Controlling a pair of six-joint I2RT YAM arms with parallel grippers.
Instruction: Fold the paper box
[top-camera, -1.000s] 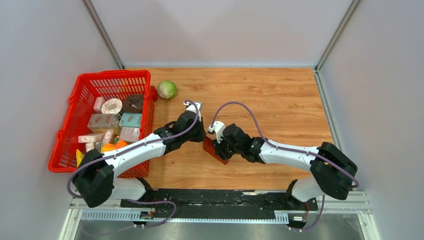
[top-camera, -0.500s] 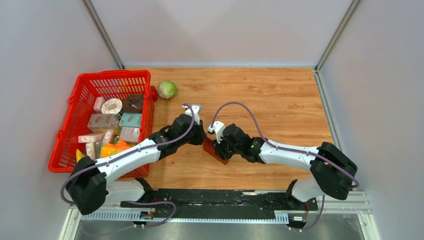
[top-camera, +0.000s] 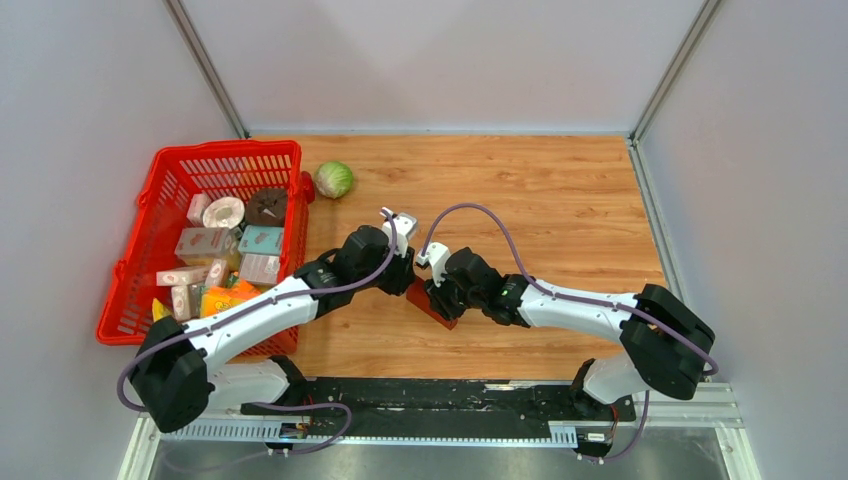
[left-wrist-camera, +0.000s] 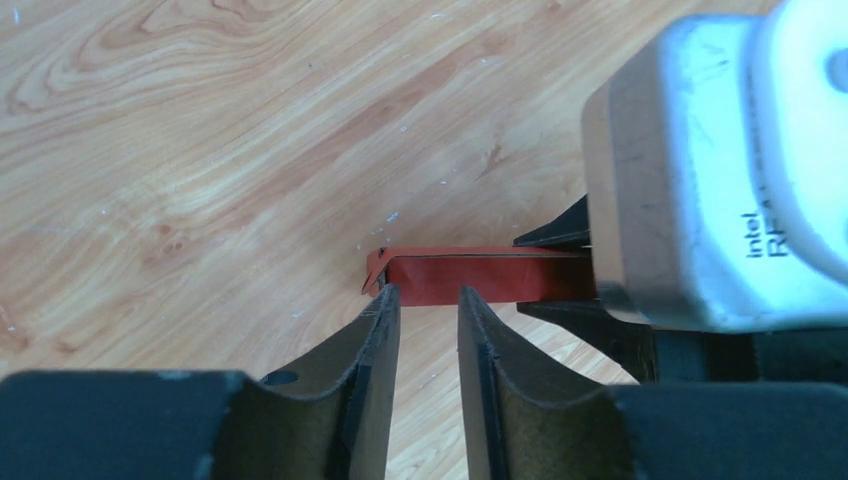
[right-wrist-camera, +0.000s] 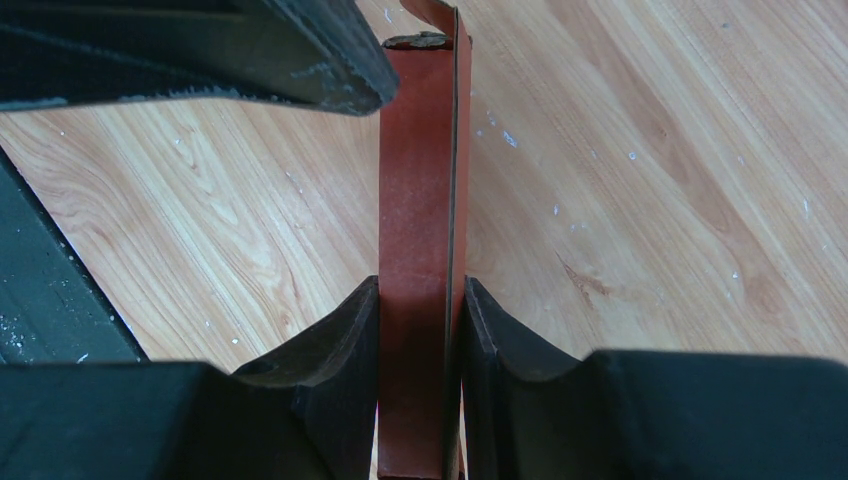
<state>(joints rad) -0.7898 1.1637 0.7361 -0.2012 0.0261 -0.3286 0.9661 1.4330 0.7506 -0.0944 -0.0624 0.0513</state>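
Note:
The paper box (top-camera: 433, 305) is dark red thin cardboard, held on edge just above the wooden table. My right gripper (top-camera: 440, 294) is shut on it; in the right wrist view the box (right-wrist-camera: 420, 180) stands clamped between the fingers of that gripper (right-wrist-camera: 421, 284). My left gripper (top-camera: 408, 281) sits right at the box's left end. In the left wrist view the left gripper (left-wrist-camera: 428, 292) is open by a narrow gap with nothing between its fingers, its tips almost touching the box's (left-wrist-camera: 480, 277) long side. A left finger (right-wrist-camera: 250, 50) shows over the box's far end.
A red plastic mesh basket (top-camera: 165, 215) with several cartons and groceries stands at the left. A green cabbage (top-camera: 334, 179) lies beside its far right corner. Grey walls enclose the table. The right wrist camera housing (left-wrist-camera: 700, 170) sits close to the left fingers.
My left gripper has turned a little, still at the box's end. The right gripper and the box have stayed put.

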